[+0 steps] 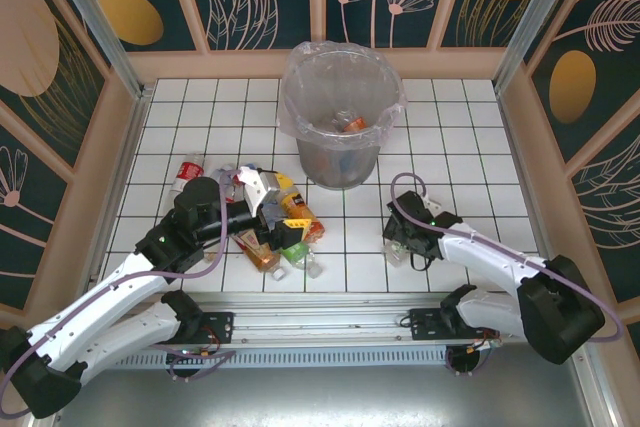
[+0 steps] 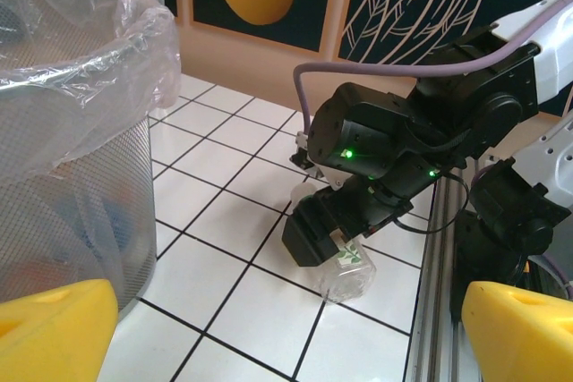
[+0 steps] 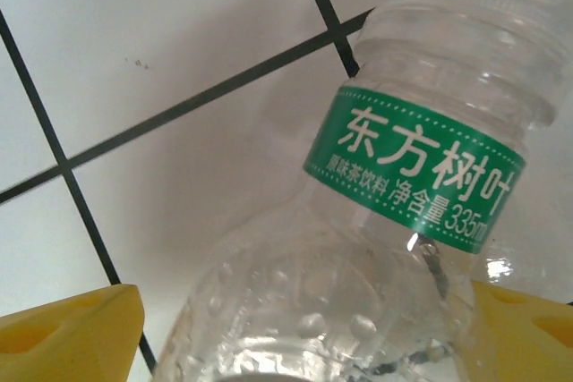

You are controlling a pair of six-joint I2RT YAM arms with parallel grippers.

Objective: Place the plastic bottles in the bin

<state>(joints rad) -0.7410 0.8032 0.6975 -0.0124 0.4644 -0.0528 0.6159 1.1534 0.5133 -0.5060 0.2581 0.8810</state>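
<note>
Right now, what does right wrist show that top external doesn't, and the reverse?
Right wrist: the green label with readable print, and yellow fingertips on either side of it. Top external: the bin with bottles inside, the bottle pile by the open left gripper, and both arms. Shared: the clear bottle lying on the white tiled table at the right gripper.

Right wrist view: a green label (image 3: 416, 172) on the shoulder of a clear plastic bottle (image 3: 358, 301) is printed in white. The brand "东方树叶" is set in large characters. Below it, "原味茶饮料" and "净含量335m…" are set smaller, and the last letter is lost at the label's edge.
</note>
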